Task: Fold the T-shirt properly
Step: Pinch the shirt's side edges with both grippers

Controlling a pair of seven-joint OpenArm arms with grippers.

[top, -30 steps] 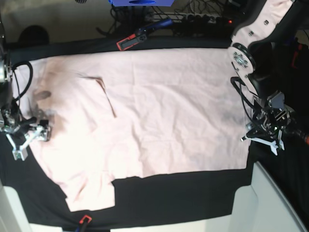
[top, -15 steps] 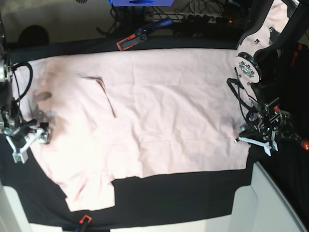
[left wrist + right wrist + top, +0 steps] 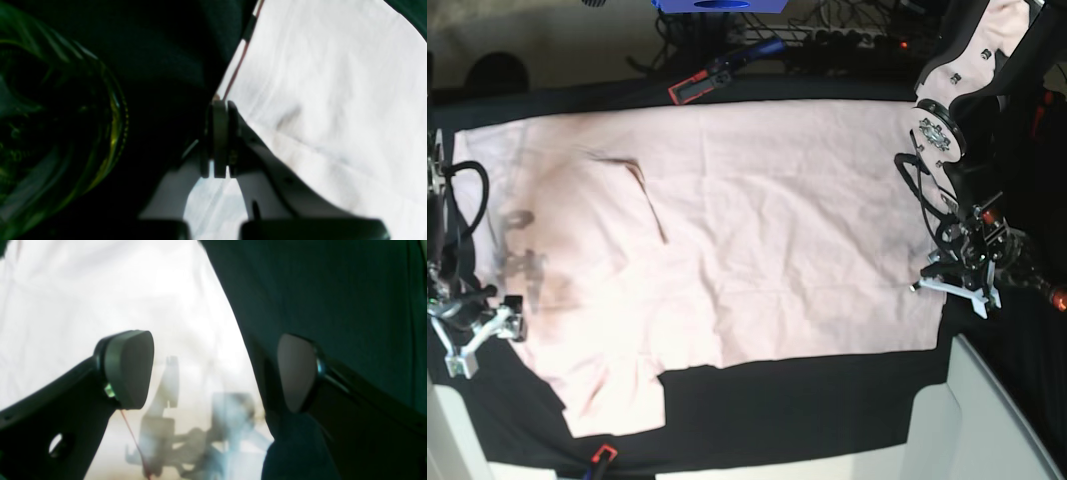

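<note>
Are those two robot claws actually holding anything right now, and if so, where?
The left gripper is shut on the hem edge of the pale pink cotton T-shirt, pinching it. The right gripper stands wide open over the shirt's other edge, holding nothing.

A robotics lab or test workspace. A bench [image 3: 827, 400] draped in a black cloth fills the overhead view, with a robot arm mounted at each side. Behind the bench's far edge runs a tangle of dark cables [image 3: 827, 40], a power strip with a small red light [image 3: 867, 42], and part of a blue device [image 3: 717, 5]. Red-handled clamps [image 3: 695, 88] pin the cloth to the bench's edge.
</note>
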